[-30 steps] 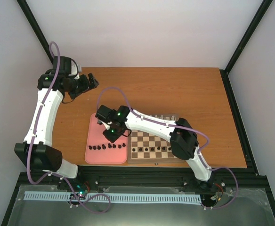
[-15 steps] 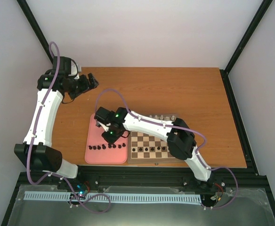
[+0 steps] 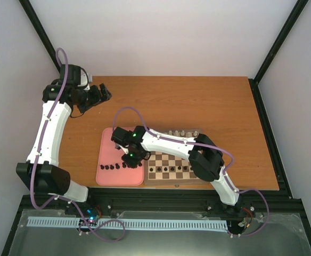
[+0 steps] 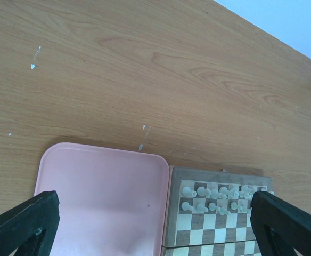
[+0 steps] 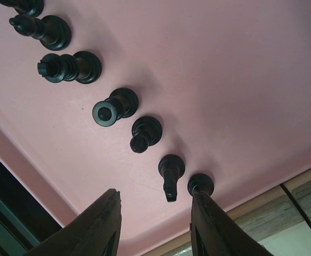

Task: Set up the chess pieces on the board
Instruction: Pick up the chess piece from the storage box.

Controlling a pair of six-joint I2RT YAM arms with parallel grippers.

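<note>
Several black chess pieces [image 5: 115,104] stand in a row on the pink tray [image 5: 224,69]; in the top view this row [image 3: 115,167] runs along the tray's near side. My right gripper [image 5: 155,216] hangs open just above the row's board-side end, with one piece [image 5: 170,173] ahead between its fingers. The right finger [image 5: 214,224] partly covers the last piece [image 5: 201,184]. More black pieces [image 3: 169,169] stand on the near rows of the board [image 3: 171,158]. My left gripper [image 3: 102,95] is open and empty over bare table at the back left.
White pieces [image 4: 219,192] fill the board's [image 4: 219,224] two far rows. The pink tray [image 4: 102,197] lies flush against the board's left side. The right arm [image 3: 171,141] stretches across the board's far half. The brown table's near edge [image 3: 187,188] runs just below the board.
My right gripper has shifted toward the tray's near side and a little toward the board, closing in on the row of black pieces. The left arm has not moved.
</note>
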